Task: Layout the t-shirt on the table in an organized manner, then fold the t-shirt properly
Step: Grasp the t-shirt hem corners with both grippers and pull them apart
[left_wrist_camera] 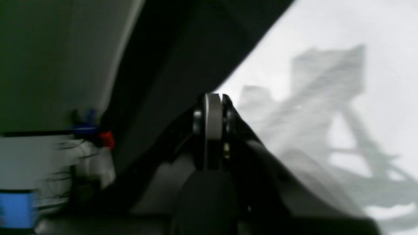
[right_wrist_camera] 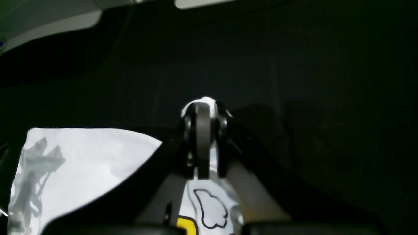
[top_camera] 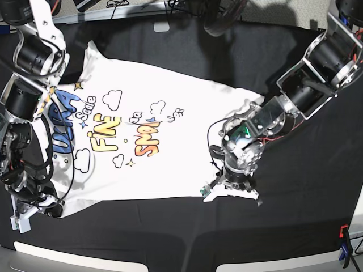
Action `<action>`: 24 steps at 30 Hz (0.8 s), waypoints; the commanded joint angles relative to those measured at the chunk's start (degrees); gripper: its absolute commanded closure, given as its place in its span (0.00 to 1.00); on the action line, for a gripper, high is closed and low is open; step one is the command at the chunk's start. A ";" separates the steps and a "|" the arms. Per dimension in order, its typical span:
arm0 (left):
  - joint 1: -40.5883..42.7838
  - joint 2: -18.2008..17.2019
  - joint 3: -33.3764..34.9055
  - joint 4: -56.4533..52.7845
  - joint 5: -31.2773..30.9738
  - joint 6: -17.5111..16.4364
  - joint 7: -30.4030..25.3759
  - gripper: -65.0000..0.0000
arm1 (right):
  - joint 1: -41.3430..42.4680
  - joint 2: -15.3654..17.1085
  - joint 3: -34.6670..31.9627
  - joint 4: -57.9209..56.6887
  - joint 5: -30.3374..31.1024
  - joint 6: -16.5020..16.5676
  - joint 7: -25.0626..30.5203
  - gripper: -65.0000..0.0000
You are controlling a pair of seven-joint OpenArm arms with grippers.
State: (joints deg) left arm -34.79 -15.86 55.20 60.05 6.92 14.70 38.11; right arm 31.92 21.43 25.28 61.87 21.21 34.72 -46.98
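Counter (top_camera: 170, 238) draped in black cloth, blue-orange clamp (top_camera: 344, 245) at one corner. T-shirt (top_camera: 170, 164) print-up ("FiNE" legible). Only the right fingers pinch its cloth; left (top_camera: 227, 190), empty.

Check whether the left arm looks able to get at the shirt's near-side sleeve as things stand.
Probably yes. The left gripper sits at the t-shirt's hem, away from that sleeve, jaws closed, with nothing lying between them on the table.
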 commanded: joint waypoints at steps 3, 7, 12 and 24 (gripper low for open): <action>-4.37 0.63 -0.39 -4.09 -6.95 -2.86 -0.02 1.00 | 1.95 0.92 0.20 0.98 0.39 0.37 1.55 1.00; -6.60 1.79 -0.42 -8.85 -12.96 -7.15 -0.31 1.00 | 1.44 0.94 0.20 0.98 -2.03 0.42 2.01 1.00; -7.10 3.85 -0.42 -14.03 -14.75 -7.69 -3.32 1.00 | 0.92 0.90 0.20 -0.39 -3.87 0.42 3.82 1.00; -6.78 7.78 -0.39 -23.47 -14.51 -7.69 -9.84 1.00 | 7.02 1.05 -0.90 -14.78 -7.76 0.31 10.60 1.00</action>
State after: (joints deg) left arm -40.18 -8.05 55.13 36.18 -7.55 6.96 28.05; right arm 36.71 21.76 24.38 46.11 12.21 34.68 -38.26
